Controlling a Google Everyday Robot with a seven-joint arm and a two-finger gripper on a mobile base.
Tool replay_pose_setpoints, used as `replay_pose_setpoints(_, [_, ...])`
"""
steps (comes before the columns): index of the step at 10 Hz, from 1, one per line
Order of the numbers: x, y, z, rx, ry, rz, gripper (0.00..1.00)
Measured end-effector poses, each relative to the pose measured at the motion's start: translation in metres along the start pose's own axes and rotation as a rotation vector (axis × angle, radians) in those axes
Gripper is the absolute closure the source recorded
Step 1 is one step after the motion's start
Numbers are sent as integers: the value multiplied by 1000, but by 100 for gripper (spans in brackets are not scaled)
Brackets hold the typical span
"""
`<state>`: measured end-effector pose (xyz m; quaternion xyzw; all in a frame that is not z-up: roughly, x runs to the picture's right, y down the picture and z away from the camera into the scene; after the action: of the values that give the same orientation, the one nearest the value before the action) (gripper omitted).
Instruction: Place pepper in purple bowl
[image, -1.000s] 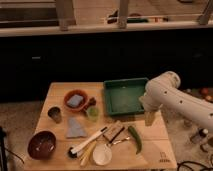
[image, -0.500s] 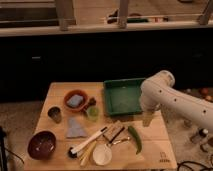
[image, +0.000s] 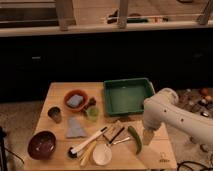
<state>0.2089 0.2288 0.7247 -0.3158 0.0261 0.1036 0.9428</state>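
Note:
The dark green pepper (image: 135, 138) lies on the wooden table (image: 60, 92) near the front right, curved and tapering toward the front. The purple bowl (image: 41, 144) sits at the table's front left corner, empty as far as I can see. My white arm (image: 172, 117) reaches in from the right, and my gripper (image: 148, 137) hangs just to the right of the pepper, some way above the table. Nothing shows in the gripper.
A green tray (image: 127, 95) stands at the back right. An orange-red bowl (image: 75, 100), a small light-green cup (image: 92, 114), a dark cup (image: 55, 114), a grey cloth (image: 75, 127), a white bowl (image: 102, 155) and several utensils (image: 95, 140) lie mid-table.
My arm has moved toward the front and down, bringing the gripper closer to the pepper. The objects on the table have not moved.

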Motion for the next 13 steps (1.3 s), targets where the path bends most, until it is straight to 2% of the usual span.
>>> replay_pose_setpoints(5, [-14, 13, 36, -39, -8, 43, 20])
replay_pose_setpoints(8, [-18, 10, 49, -24, -28, 48, 20])
replay_pose_setpoints(13, [-17, 5, 67, -19, -46, 52, 22])
